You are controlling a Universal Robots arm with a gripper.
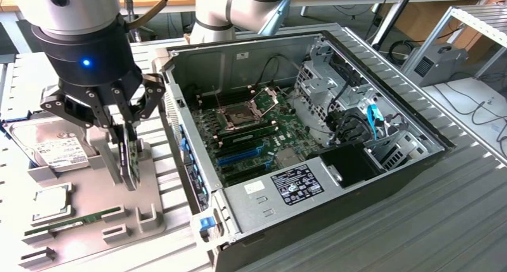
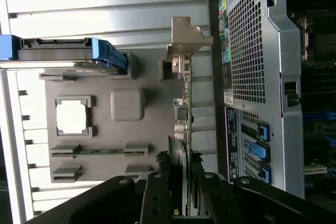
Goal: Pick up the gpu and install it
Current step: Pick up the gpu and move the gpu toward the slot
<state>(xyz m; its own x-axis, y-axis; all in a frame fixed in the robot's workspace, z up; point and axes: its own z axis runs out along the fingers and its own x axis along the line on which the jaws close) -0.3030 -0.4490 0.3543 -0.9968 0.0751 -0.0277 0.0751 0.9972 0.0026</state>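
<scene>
The gripper stands over the grey holder tray at the exterior view's left, just beside the open computer case. Its fingers are drawn narrow onto the gpu, one on each face of the card at the fan end. The card stands on edge, upright, with its lower edge in the air above the tray; it has cleared its slot. In the wrist view the gpu runs edge-on away from the gripper, and its silver bracket is at the far end. The hard drive and memory stick lie in the same tray, apart from the grip. In my judgement the step in hand is the pick-up. It is done well by keeping the pull straight and the card vertical, so that the bracket does not snag the tray, and by keeping even pressure on both faces without crushing the fan.
</scene>
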